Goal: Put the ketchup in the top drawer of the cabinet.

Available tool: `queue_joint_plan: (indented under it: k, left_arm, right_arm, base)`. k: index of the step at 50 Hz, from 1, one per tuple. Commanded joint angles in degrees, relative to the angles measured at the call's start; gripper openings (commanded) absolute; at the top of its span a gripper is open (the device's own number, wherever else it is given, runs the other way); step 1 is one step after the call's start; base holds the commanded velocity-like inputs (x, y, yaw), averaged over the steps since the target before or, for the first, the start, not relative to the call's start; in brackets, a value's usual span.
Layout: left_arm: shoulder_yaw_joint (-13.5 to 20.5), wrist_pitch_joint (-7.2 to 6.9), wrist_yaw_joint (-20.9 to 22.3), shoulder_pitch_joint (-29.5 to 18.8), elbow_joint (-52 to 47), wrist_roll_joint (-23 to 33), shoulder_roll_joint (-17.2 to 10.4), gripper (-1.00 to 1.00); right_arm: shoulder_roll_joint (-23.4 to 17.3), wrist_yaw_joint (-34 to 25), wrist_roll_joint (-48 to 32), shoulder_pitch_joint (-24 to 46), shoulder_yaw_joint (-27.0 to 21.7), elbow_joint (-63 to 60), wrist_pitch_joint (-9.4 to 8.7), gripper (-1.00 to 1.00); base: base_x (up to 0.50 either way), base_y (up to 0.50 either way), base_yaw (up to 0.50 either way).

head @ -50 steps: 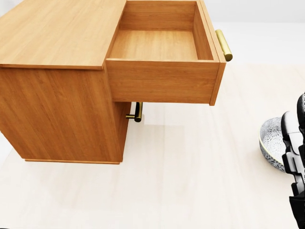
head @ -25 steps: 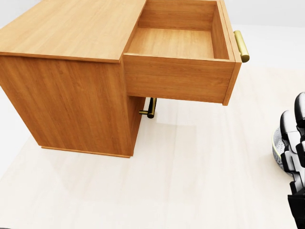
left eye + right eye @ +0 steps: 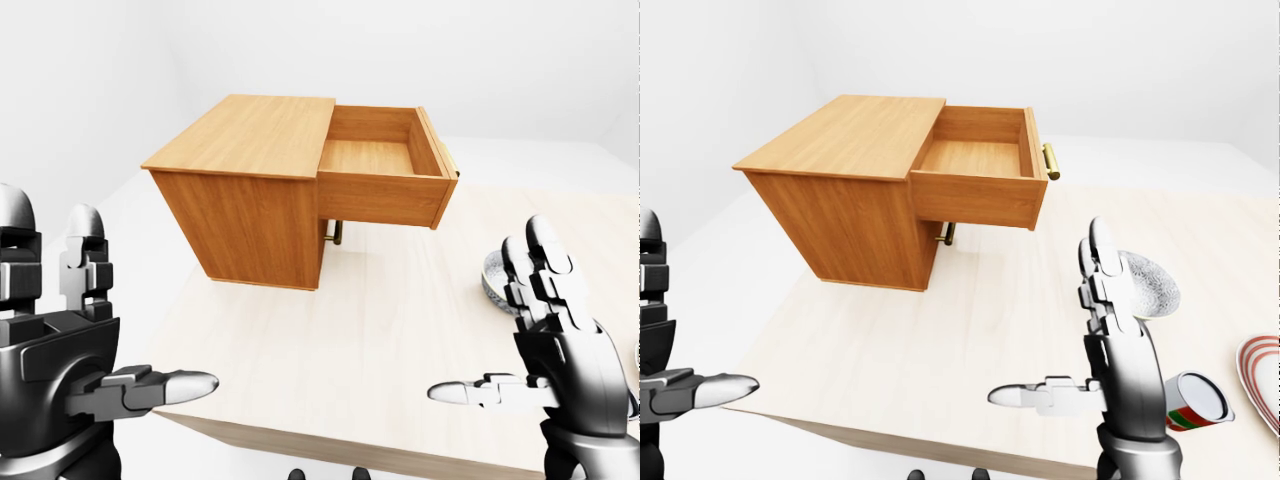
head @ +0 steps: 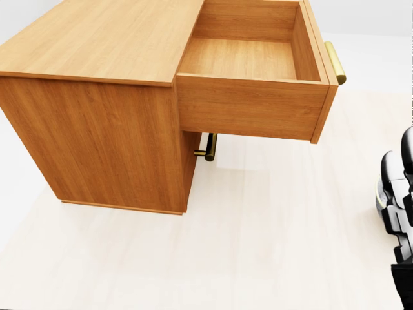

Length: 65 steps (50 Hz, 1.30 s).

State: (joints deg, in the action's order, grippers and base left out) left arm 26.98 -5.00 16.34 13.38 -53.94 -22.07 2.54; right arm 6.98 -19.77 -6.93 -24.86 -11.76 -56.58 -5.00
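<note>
The robot's black and silver three-fingered left hand [image 3: 75, 340] stood raised at the lower left of the left-eye view, two fingers upright and the thumb [image 3: 165, 386] stretched level toward the view's middle, holding nothing. The black and silver three-fingered right hand [image 3: 1110, 350] stood at the lower right of the right-eye view, its fingers spread open and upright, its thumb [image 3: 1035, 395] pointing to the view's left, empty too. In the head view only the right hand's edge showed at the right border

The wooden cabinet [image 3: 250, 190] is sitting on the table, its top drawer [image 4: 251, 71] standing pulled out and empty. The ketchup is showing beside the right hand.
</note>
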Motion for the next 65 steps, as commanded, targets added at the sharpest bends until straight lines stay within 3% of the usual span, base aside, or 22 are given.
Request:
queue_joint_plan:
  k: [1,18,22,24,26,30,32,33,34,36,37,40,41,46,52,55,65]
  left_arm:
    - [0.4,0.00,-0.1,0.0,-0.7,-0.4,0.0,1.00]
    - [0.3,0.00,-0.1,-0.3,0.3,-0.2,-0.2,1.00]
    - [-0.4,0.00,-0.2,-0.2,0.5,0.4,-0.1,1.00]
    - [-0.8,0.00,-0.4,-0.1,0.2,0.7,0.0,1.00]
    - [-1.6,0.00,-0.1,0.2,0.6,1.4,0.3,1.00]
    - [-1.5,0.00,-0.2,0.0,0.8,1.3,0.0,1.00]
    - [-1.5,0.00,0.0,0.3,1.1,1.6,0.2,1.00]
    - [-1.1,0.00,-0.1,0.3,0.4,1.1,0.0,1.00]
    - [-1.0,0.00,-0.1,0.2,0.3,1.0,0.0,1.00]
    - [-1.0,0.00,0.1,0.3,0.7,1.1,0.2,1.00]
    - [-1.3,0.00,0.1,0.1,1.0,1.5,0.1,1.00]
    - [-0.9,0.00,0.2,0.5,0.4,1.0,0.2,1.00]
    - [-0.9,0.00,0.3,0.5,0.5,1.1,0.3,1.00]
    - [-1.1,0.00,0.1,0.4,0.1,1.4,0.3,1.00]
    - [-1.4,0.00,0.2,0.4,0.3,1.9,0.4,1.00]
    - [-1.9,0.00,0.4,0.9,0.2,2.2,0.7,1.00]
    - [-0.8,0.00,0.3,0.3,0.3,1.4,0.3,1.00]
  right_arm:
    - [0.8,-1.5,4.2,-0.4,-1.9,-0.8,0.00,1.00]
    - [1.6,-2.2,6.1,-1.2,-3.3,-0.8,0.00,1.00]
    - [1.5,-4.8,8.5,-1.1,-8.9,-3.3,0.00,1.00]
    - [-0.4,-4.0,11.1,-1.6,-11.4,-3.4,0.00,1.00]
    - [-5.2,-0.9,16.3,-3.7,-13.9,-3.4,0.00,1.00]
    - [-20.4,11.1,31.4,-11.1,-17.7,-3.4,0.00,1.00]
    - [-32.6,17.4,46.8,-20.1,-22.6,-3.4,0.00,1.00]
    - [-36.9,18.8,51.5,-25.6,-28.3,-3.4,0.00,1.00]
    - [-38.1,19.6,52.8,-27.0,-29.2,-3.4,0.00,1.00]
    - [-39.2,15.4,62.0,-31.1,-41.3,-3.4,0.00,1.00]
    - [-38.8,11.8,69.5,-32.2,-49.6,-3.4,0.00,1.00]
    - [-38.6,6.2,85.2,-24.7,-74.3,-3.4,0.00,1.00]
    - [-39.8,5.9,88.7,-20.6,-78.2,-3.4,0.00,1.00]
    - [-46.7,8.1,98.2,-5.4,-78.2,-3.4,0.00,1.00]
    - [-47.7,2.6,97.3,-1.5,-78.2,-3.4,0.00,1.00]
    - [-48.2,-1.5,89.2,-0.1,-78.2,-3.4,0.00,1.00]
    - [-51.4,-14.1,73.7,4.8,-78.2,-2.0,0.00,1.00]
  base:
    - [0.27,0.04,0.00]
    - [0.18,-0.01,0.00]
    - [0.00,0.00,0.00]
    - [0.00,0.00,0.00]
    - [0.00,0.00,0.00]
    - [0.00,0.00,0.00]
    - [0.00,0.00,0.00]
    - [0.00,0.00,0.00]
    - [0.00,0.00,0.00]
    - [0.00,0.00,0.00]
    - [0.00,0.00,0.00]
    - [0.00,0.00,0.00]
    - [0.00,0.00,0.00]
    - [0.00,0.00,0.00]
    - [0.00,0.00,0.00]
    - [0.00,0.00,0.00]
    - [0.00,0.00,0.00]
